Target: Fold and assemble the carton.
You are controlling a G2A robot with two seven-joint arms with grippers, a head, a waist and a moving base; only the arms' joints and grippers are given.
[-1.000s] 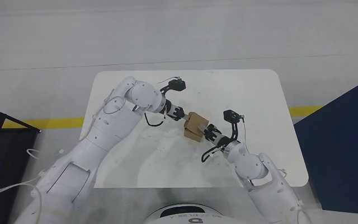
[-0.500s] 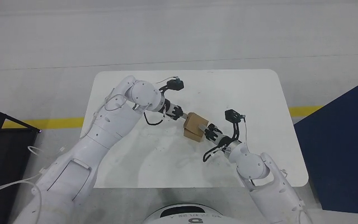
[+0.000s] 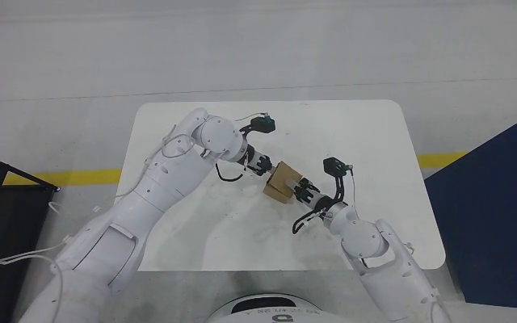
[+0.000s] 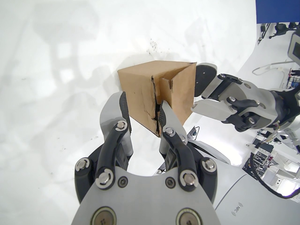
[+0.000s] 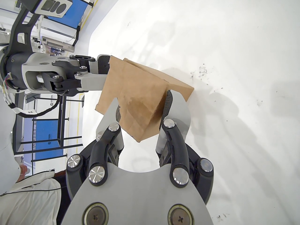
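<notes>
**Carton mid-fold.** The brown cardboard carton is hanging between both arms over the middle of the white table. It is partly squared, with one corner seam gaping.

The left gripper is clamping a wall panel on the side facing the table's far left corner. One finger is lying outside the panel and the other is sitting at the split. The right gripper is gripping the opposite panel, toward the table's near right corner.

Over the last second the left arm is swinging in toward the table's middle and rolling its wrist, nudging the carton slightly. The right arm is staying put. Probably the left arm is pressing the panel square against a steady anchor, so folding is under way and the end flaps are not yet lying flat.
</notes>
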